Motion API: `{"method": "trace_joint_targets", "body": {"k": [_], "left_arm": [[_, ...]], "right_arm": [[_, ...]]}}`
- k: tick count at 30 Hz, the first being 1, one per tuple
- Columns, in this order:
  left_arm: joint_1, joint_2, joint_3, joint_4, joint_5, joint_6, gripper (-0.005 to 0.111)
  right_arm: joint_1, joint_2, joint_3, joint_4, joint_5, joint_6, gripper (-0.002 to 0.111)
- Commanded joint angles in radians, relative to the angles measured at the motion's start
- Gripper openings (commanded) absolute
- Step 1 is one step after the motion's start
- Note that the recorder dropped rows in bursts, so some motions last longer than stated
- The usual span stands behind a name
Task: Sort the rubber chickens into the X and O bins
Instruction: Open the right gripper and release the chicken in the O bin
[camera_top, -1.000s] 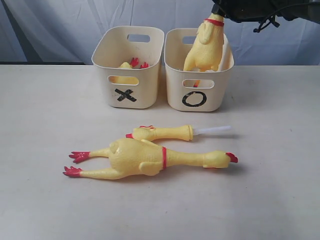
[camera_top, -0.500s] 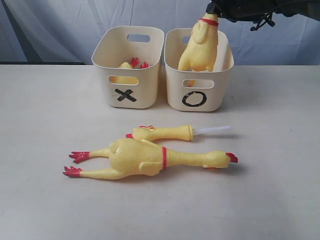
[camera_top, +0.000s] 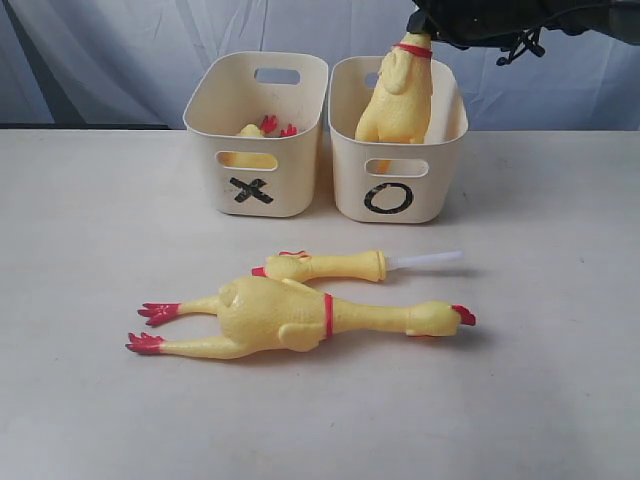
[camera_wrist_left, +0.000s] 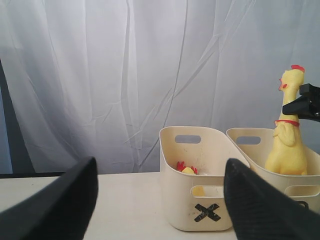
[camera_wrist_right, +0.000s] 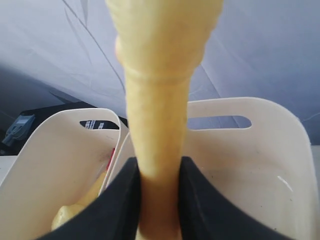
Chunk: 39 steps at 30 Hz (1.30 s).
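Observation:
My right gripper is shut on the neck of a long rubber chicken that hangs upright with its body inside the O bin; in the right wrist view the black fingers pinch the yellow neck. The X bin to its left holds a chicken showing red feet. On the table lie a long chicken and, just behind it, the small slim chicken with a whitish tube end. My left gripper is open with nothing between its fingers, facing the X bin.
A white curtain hangs behind the table's far edge. The two bins stand side by side, nearly touching, at the back middle of the cream table.
My right gripper has shifted slightly left with the hanging chicken, bringing its body nearer the left side of the O bin. The chickens on the table have not moved.

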Motion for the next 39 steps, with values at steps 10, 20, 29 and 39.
{"method": "trace_joint_targets", "body": {"k": [10,20,29,39], "left_arm": [[0.0,-0.005,0.005,-0.004,-0.007,0.003,0.067],[0.0,-0.005,0.005,-0.004,-0.007,0.003,0.067],[0.0,-0.006,0.005,-0.004,-0.007,0.003,0.067],[0.0,-0.006,0.005,-0.004,-0.005,0.003,0.067]], "right_arm": [[-0.005,0.044,-0.007,-0.027,-0.023,-0.014,0.014],[-0.005,0.044,-0.007,-0.05,-0.061,-0.024,0.037],[-0.005,0.044,-0.007,-0.153,-0.107,-0.024,0.037],[-0.005,0.044,-0.007,-0.227,-0.111,-0.024,0.037]]}}
